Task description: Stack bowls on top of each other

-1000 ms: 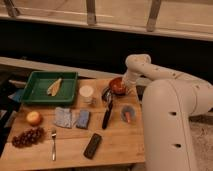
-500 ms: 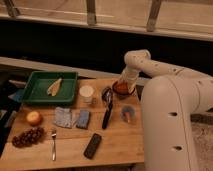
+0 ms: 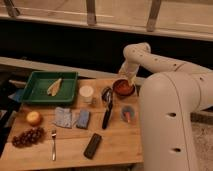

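The glossy orange-red bowl (image 3: 123, 87) is at the back right of the wooden table (image 3: 70, 150). A darker rim shows around its lower edge; I cannot tell whether that is the purple bowl under it. No purple bowl shows anywhere else. My gripper (image 3: 129, 78) hangs from the white arm at the far right rim of the orange-red bowl, at or just above it.
A green tray (image 3: 39, 91) with a pale yellowish item (image 3: 54, 86) is at the back left. A white cup (image 3: 86, 93), a black utensil (image 3: 106, 109), a small bluish cup (image 3: 128, 114), a dark flat device (image 3: 92, 146), a fork (image 3: 53, 145), grapes (image 3: 27, 136), a round fruit (image 3: 33, 118) and blue cloths (image 3: 64, 117) lie on the table. My white body (image 3: 175, 130) fills the right.
The arm's wrist has risen over the bowl. The orange-red bowl has shifted slightly right and toward the front.
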Controlling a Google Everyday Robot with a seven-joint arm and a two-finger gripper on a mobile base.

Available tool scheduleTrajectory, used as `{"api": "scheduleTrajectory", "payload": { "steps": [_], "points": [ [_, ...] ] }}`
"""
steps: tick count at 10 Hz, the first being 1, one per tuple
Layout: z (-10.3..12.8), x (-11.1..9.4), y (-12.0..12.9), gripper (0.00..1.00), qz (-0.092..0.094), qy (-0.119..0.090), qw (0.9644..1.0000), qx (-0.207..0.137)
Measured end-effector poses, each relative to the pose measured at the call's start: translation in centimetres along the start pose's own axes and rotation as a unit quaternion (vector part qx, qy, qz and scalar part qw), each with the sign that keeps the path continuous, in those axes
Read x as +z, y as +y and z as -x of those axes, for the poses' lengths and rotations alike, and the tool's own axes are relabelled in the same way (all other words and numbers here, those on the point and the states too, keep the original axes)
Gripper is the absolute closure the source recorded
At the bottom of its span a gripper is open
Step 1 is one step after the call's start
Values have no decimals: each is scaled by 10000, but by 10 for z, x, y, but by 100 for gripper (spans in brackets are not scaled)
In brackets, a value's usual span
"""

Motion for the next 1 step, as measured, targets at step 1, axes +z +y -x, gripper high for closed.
{"api": "scheduleTrajectory", "payload": {
  "steps": [1],
  "points": [
    [1,0,-1,39,2,0,10000,12]
  ]
}}
